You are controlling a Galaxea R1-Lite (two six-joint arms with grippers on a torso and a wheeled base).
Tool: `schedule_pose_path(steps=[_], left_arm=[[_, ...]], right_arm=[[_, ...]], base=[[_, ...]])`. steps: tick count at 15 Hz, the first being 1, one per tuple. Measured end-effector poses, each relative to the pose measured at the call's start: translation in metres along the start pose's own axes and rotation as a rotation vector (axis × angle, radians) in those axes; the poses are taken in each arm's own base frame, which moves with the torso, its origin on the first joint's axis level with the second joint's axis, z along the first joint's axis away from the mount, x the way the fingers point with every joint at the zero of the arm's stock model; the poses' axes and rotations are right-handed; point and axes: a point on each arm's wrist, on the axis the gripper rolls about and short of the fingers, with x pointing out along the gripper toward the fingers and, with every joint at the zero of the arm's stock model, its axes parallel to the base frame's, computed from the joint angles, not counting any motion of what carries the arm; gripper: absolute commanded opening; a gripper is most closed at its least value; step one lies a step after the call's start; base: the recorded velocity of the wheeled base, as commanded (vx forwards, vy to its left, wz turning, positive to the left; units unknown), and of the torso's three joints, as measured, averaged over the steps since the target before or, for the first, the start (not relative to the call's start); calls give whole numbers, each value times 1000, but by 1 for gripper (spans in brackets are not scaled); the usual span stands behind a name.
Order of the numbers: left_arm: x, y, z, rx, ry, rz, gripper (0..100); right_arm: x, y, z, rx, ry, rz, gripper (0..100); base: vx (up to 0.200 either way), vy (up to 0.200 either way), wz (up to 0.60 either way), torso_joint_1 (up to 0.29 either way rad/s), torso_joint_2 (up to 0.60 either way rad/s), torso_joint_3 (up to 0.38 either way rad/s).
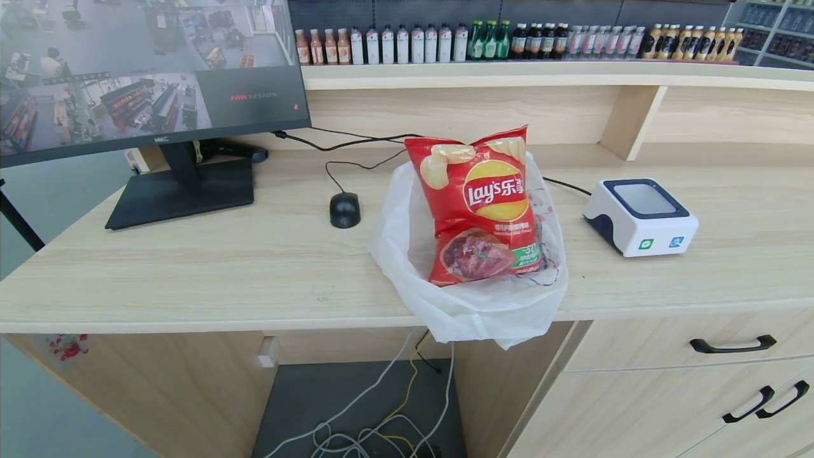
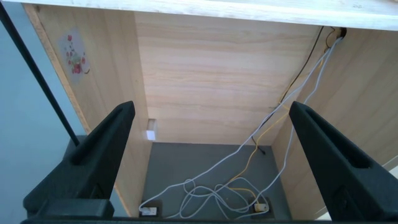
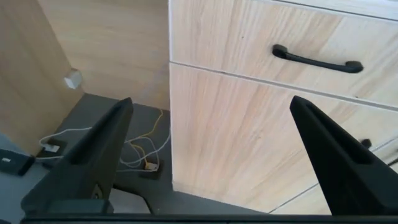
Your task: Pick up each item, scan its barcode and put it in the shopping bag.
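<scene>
A red bag of chips (image 1: 481,207) stands upright inside the white plastic shopping bag (image 1: 470,305), which sits on the wooden counter (image 1: 254,267) and hangs a little over its front edge. The white barcode scanner (image 1: 639,217) sits to the right of the bag. My left gripper (image 2: 211,155) is open, held low below the counter and facing the open space with cables (image 2: 230,186). My right gripper (image 3: 211,155) is open too, low in front of the drawer fronts (image 3: 261,93). Nothing sits between either pair of fingers.
A monitor (image 1: 146,70) on its stand occupies the counter's left, with a black mouse (image 1: 344,209) between it and the bag. A raised shelf (image 1: 553,76) with bottles runs along the back. Drawers with black handles (image 1: 731,346) lie under the counter's right side.
</scene>
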Motion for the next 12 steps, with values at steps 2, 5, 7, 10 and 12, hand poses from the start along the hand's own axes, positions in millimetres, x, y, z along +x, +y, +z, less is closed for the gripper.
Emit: schedule_pose_path(steps=[2, 5, 7, 10, 12], left_arm=[[0, 0, 0, 0, 0, 0, 100], [0, 0, 0, 0, 0, 0, 100], [0, 0, 0, 0, 0, 0, 100], [0, 0, 0, 5, 1, 0, 100], [0, 0, 0, 4, 1, 0, 100]], right_arm=[[-2, 2, 0, 1, -23, -12, 100], [-5, 1, 1, 32, -99, -127, 100], [-5, 0, -3, 134, -99, -223, 100], [-5, 0, -6, 153, -82, -237, 100], [-5, 1, -8, 106, -63, -197, 100]], base=[[0, 0, 0, 0, 0, 0], [0, 0, 0, 0, 0, 0], [0, 0, 0, 0, 0, 0], [0, 0, 0, 0, 0, 0], [0, 0, 0, 0, 0, 0]])
